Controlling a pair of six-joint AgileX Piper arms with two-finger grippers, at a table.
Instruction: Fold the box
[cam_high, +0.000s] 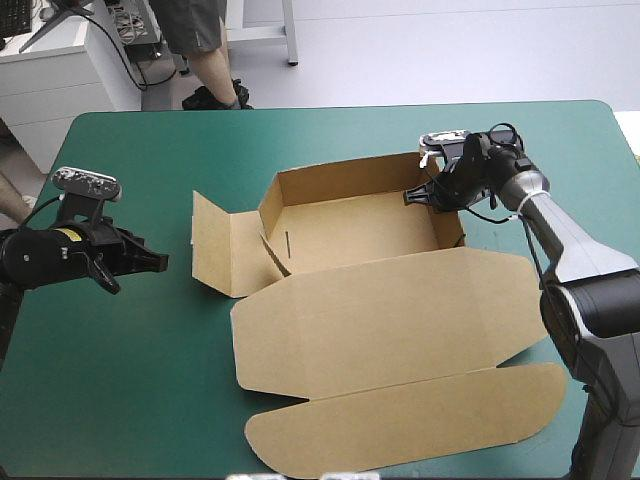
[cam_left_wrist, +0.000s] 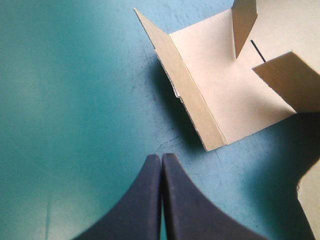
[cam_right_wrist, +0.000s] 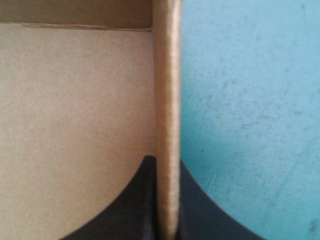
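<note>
Flat on the teal-green table (cam_high: 150, 400), closest to the near edge, lies the lid (cam_high: 400, 330) of the brown box (cam_high: 350, 225), with its long rounded flap on the near side. The box sits near the middle of the table as an open tray, its far wall and right wall (cam_high: 450, 225) standing upright. Its left side panel (cam_high: 225, 250) is folded outward, away from the tray.

The right end effector (cam_right_wrist: 167, 165) is clamped on the right wall close to the far right corner, one black finger inside the tray and one outside.

The left end effector (cam_left_wrist: 161, 157) has its fingers pressed together with nothing between them. It is over bare table to the left of the box, pointing toward the left side panel and apart from it.
</note>
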